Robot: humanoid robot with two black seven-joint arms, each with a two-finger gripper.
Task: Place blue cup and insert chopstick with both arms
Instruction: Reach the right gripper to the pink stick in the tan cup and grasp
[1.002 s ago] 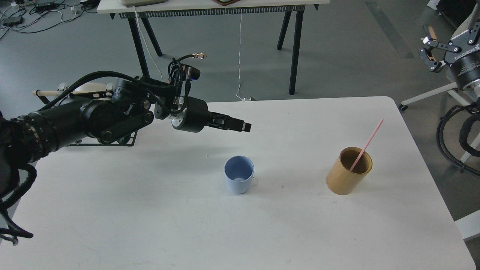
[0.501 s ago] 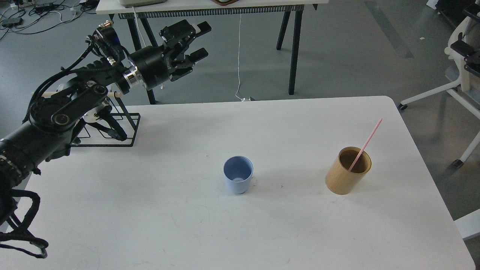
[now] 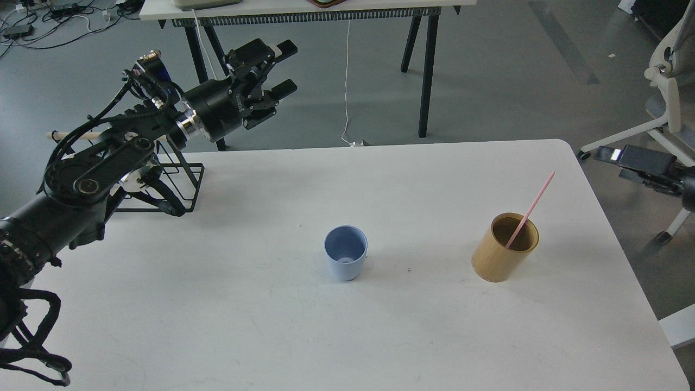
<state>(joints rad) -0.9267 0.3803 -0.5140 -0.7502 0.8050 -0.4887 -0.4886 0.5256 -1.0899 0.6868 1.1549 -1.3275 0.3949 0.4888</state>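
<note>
The blue cup (image 3: 346,252) stands upright and empty near the middle of the white table (image 3: 380,326). The pink chopstick (image 3: 531,209) leans in a tan wooden holder (image 3: 505,248) to the cup's right, its top pointing up and right. My left gripper (image 3: 290,66) is open and empty, raised beyond the table's back left edge, far from the cup. My right gripper (image 3: 611,164) comes in at the right edge beside the table, its two dark fingers apart and empty, right of the holder.
A black wire rack (image 3: 168,187) with a pale wooden rod (image 3: 70,134) stands at the table's back left, under my left arm. A white office chair (image 3: 665,98) is off the right side. Another table's legs (image 3: 426,70) stand behind.
My left gripper has risen from over the cup to the back left and opened. My right gripper has come down from the upper right to beside the table's right edge.
</note>
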